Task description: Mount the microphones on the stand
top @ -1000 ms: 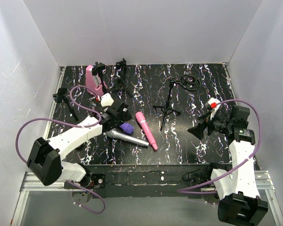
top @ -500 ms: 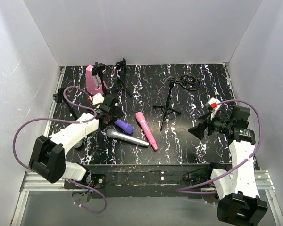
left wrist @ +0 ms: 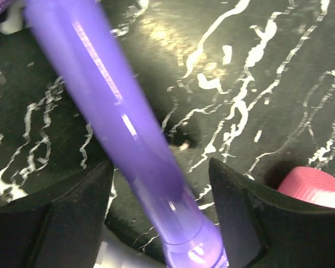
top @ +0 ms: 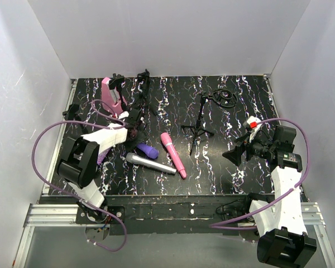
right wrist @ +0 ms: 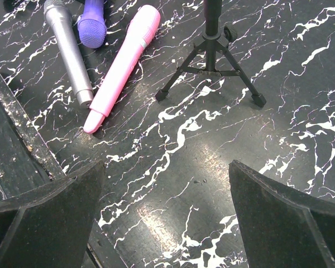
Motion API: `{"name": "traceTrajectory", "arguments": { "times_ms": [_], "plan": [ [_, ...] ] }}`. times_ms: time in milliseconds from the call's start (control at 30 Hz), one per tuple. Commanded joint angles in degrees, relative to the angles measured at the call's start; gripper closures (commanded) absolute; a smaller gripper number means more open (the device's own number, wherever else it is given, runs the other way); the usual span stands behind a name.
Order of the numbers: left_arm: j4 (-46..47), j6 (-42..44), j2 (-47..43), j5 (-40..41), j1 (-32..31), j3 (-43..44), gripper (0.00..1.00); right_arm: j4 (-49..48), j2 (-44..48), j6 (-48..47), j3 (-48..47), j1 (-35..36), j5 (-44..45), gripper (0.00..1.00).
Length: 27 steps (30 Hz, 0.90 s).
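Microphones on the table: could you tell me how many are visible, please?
3: dark purple between the left fingers, silver-grey beside it, pink to its right. Another may be hidden.

Left arm (top: 109, 137) & right arm (top: 285, 187) — white shells w/ black joints, black fingers (right wrist: 39, 223), a purple cable (top: 36, 152) looping off each.

On the marbled black tabletop (right wrist: 184, 167) the pink microphone (right wrist: 123, 67) lies diagonally beside the silver-grey microphone (right wrist: 68, 50) (a purple microphone head (right wrist: 92, 27) between their upper ends), left of the tripod stand (right wrist: 211, 61).
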<state>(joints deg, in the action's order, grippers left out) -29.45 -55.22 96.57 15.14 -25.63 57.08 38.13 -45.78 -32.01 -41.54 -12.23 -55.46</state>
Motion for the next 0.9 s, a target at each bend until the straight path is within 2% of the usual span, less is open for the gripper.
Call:
{"name": "traceTrajectory", "arguments": {
  "times_ms": [0, 100, 200, 367, 467, 667, 867],
  "plan": [
    [3.3, 1.3, 1.9, -3.8, 0.1, 3.5, 0.37, 0.5, 0.5, -1.3, -0.6, -0.2, -1.2, 0.02],
    [3.3, 1.4, 3.4, -4.1, 0.1, 4.5, 0.51, 0.5, 0.5, -1.2, -0.6, -0.2, -1.2, 0.02],
    [3.9, 1.2, 4.0, -5.2, 0.1, 4.8, 0.71, 0.6, 0.5, -1.3, -0.6, -0.2, -1.1, 0.02],
    [4.4, 1.5, 1.4, -6.6, 0.1, 4.7, 0.86, 0.5, 0.6, -1.3, -0.5, -0.2, -1.1, 0.02],
    [4.3, 2.2, -2.1, -6.6, 0.1, 3.9, 0.91, 0.6, 0.6, -1.4, -0.5, -0.2, -1.1, 0.02],
    [4.2, 3.1, -9.8, -7.0, 0.1, 1.6, 0.94, 0.6, 0.6, -1.3, -0.6, -0.2, -1.1, 0.02],
    [5.5, 5.4, -16.7, -13.2, 0.1, -0.6, 0.95, 0.6, 0.8, -1.3, -0.5, -0.2, -1.1, 0.02]
  ]
}}
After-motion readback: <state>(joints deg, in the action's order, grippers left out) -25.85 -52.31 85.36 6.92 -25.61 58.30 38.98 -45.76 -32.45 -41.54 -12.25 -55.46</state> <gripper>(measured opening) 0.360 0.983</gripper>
